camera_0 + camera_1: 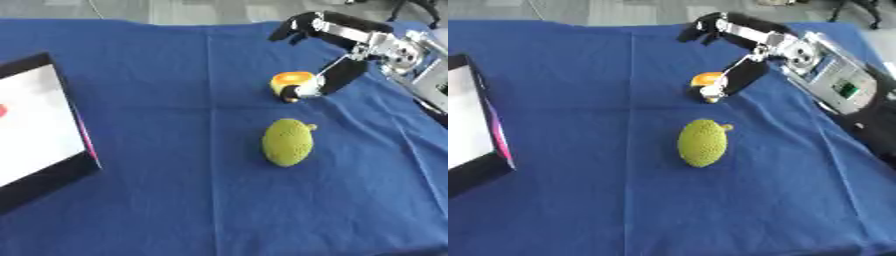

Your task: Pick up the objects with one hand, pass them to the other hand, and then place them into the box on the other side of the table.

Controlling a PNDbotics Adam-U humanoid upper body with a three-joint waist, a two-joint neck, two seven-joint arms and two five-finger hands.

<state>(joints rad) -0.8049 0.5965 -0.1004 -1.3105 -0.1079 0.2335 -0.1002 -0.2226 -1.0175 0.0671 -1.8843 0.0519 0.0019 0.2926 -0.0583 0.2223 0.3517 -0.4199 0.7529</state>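
A bumpy green oval fruit [288, 142] lies on the blue cloth at the middle of the table. Just behind it sits a small orange-topped object [291, 80] with yellow on its lower part. My right hand [354, 37] reaches in from the upper right and hovers over that small object. Its fingers [297, 25] stretch out to the left above the object, and its thumb [343, 74] reaches left across the object's front. The hand is open. My left hand shows in neither view.
A black-rimmed box [52, 175] with a white floor stands at the left edge, with something red [2, 111] inside at the picture's border. My right forearm [833, 80] lies over the table's far right corner. The blue cloth [175, 210] covers the whole table.
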